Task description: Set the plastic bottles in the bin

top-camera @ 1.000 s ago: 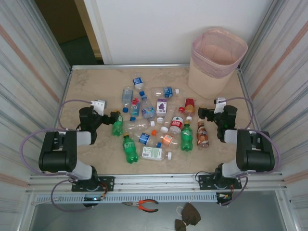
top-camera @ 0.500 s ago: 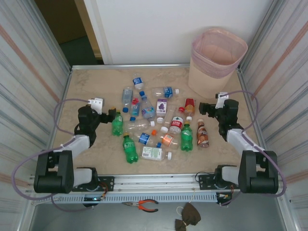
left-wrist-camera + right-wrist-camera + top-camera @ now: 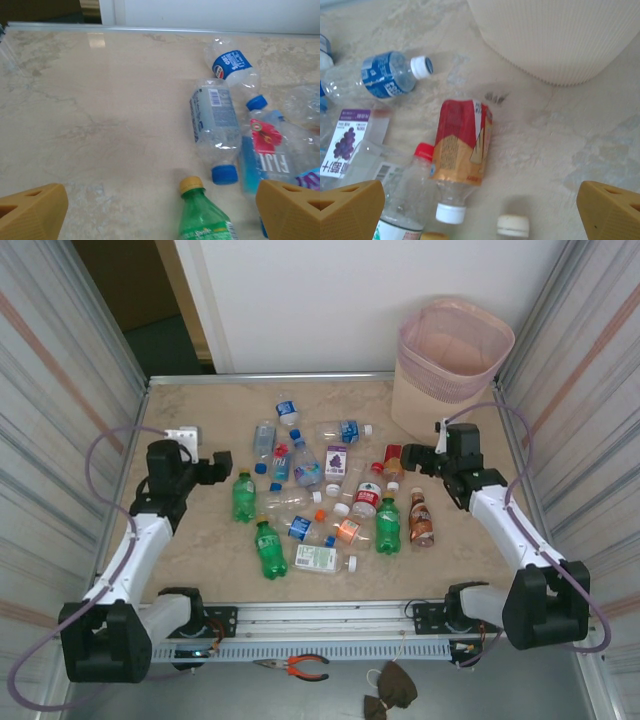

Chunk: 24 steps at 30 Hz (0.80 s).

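Nearest the camera in the top view, a pair of orange-handled pliers (image 3: 297,667) lies on the ledge at bottom centre. Past the arm bases, the plastic bottles (image 3: 268,548) are scattered flat over the middle of the marble-look table (image 3: 190,420).

The left gripper (image 3: 218,462) sits at the left edge of the pile, jaws spread wide and not on anything. In its wrist view a green bottle (image 3: 205,220) with a yellow cap pokes up at bottom centre between the two fingers, and a clear bottle with a blue cap (image 3: 215,125) lies just above it.

The right gripper (image 3: 415,458) is at the right edge of the pile, also wide open and holding nothing. Its wrist cam has a red-labelled bottle (image 3: 462,147) lying mid-frame, white cap toward the bottom.

Furthest back, the pink bin (image 3: 455,350) stands upright in the table's upper right corner, just beyond the right gripper.
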{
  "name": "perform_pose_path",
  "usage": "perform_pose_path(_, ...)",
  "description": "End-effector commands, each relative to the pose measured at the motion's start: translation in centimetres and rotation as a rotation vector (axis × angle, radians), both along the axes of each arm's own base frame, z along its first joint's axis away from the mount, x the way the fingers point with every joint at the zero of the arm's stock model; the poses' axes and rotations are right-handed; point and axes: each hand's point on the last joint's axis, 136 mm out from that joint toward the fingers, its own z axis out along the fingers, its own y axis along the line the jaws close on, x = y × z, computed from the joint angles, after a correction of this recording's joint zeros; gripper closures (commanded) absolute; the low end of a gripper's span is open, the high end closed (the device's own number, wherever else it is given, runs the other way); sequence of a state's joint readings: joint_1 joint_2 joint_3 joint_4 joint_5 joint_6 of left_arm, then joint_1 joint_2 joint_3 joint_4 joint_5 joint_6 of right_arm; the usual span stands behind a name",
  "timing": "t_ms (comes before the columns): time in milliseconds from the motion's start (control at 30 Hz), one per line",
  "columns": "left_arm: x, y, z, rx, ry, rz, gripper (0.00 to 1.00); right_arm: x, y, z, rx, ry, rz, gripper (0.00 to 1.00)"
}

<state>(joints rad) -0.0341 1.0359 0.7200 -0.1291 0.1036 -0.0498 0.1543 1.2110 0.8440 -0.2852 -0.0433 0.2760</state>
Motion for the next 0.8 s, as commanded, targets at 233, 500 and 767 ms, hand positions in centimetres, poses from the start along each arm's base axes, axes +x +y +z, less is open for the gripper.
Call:
perform_pose_path(233, -4.2, -1.6, 1.0, 0.011, 0.227, -0.152, 0.07, -0.6, 1.9, -4.3, -0.066, 0.286, -0.052, 0.05)
perform_pose_path(500, -3.9, -1.8, 0.3, -0.037, 0.194, -0.165, 0.07, 3.2, 3.9, -5.8, -0.101, 0.317, -0.1, 0.03)
perform_pose_path(767, -3.6, -1.1, 0.7, -0.085, 0.17, -0.158, 0.07, 6.3, 5.3, -7.8, -0.216, 0.346, -0.13, 0.09)
